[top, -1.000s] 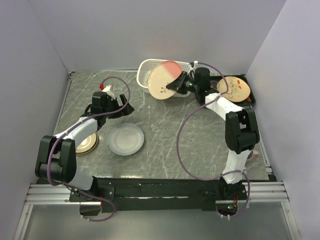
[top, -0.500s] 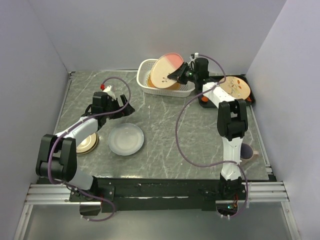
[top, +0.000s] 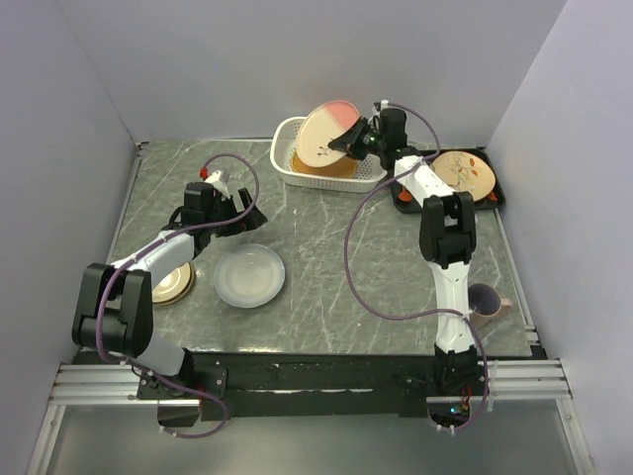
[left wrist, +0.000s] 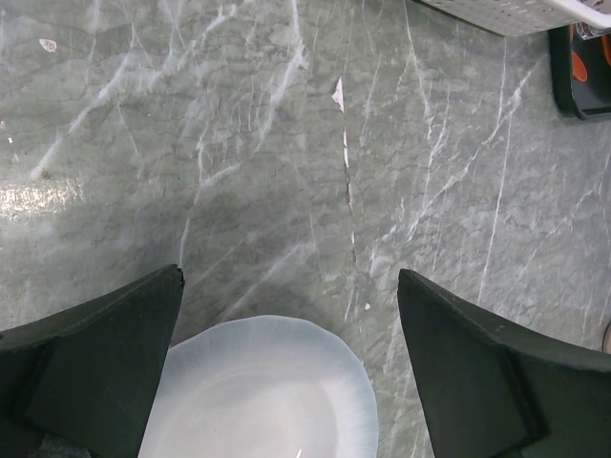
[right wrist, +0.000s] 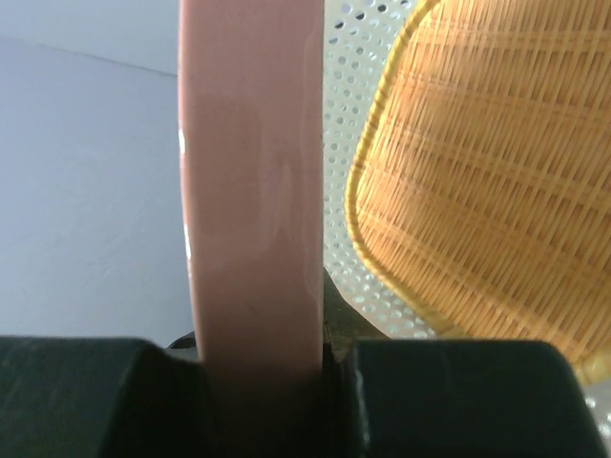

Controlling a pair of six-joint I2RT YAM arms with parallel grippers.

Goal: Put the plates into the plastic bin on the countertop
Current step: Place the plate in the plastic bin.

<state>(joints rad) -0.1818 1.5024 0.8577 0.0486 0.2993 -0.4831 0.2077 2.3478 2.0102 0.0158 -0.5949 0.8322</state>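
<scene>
My right hand (top: 348, 146) is clamped narrow on the rim of the pink plate (top: 324, 136), with a finger pressed against each face. From my right wrist I see the plate edge-on (right wrist: 250, 191), a pink band rising straight up out of my grip. From above, the plate stands tilted on edge over the plastic bin (top: 287, 134), which sits at the far side of the counter (top: 326, 257), against the back wall. I cannot tell whether the plate's lower rim touches anything inside. An orange plate (top: 321, 168) with a woven look already lies in the bin, and my right wrist shows it (right wrist: 477, 191) just beside the bin's perforated wall (right wrist: 348, 95). My left hand (top: 232, 213) is spread wide and holds nothing; it hangs over the near left of the counter, above the far edge of a pale plate (left wrist: 258, 391) lying flat between my fingers (left wrist: 105, 363). A tan plate (top: 173, 287) lies under my left forearm. To the right of the bin, a black tray (top: 495, 193) carries a cream plate with leaf marks (top: 465, 173), and a mug (top: 485, 297) stands near my right arm.
</scene>
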